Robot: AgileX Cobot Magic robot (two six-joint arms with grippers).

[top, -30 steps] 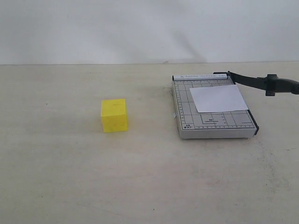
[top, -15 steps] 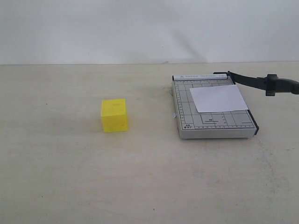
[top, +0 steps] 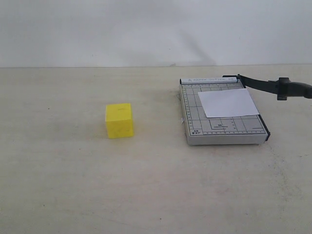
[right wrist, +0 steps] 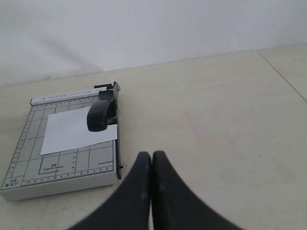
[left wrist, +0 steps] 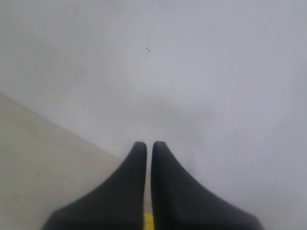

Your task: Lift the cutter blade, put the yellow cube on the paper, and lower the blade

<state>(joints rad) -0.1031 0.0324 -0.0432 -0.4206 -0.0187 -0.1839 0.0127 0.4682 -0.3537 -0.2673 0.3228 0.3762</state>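
The yellow cube (top: 119, 120) rests on the table left of centre, with nothing touching it. On the right lies the grey gridded cutter base (top: 195, 131), and the white paper (top: 227, 103) lies on its far right part. The cutter blade (top: 258, 84) is swung up from its rear hinge, its thick handle (top: 292, 89) hanging beyond the base's right side. Neither gripper appears in the exterior view. My right gripper (right wrist: 152, 155) is shut and empty, in front of the base (right wrist: 57, 177), the paper (right wrist: 67, 132) and the handle (right wrist: 100, 115). My left gripper (left wrist: 149, 145) is shut, facing the wall; a yellow sliver (left wrist: 148, 221) shows between its fingers.
A pale wall (top: 156, 29) closes off the back of the beige table (top: 156, 185). The table's edge line (right wrist: 283, 76) runs to the right of the cutter in the right wrist view.
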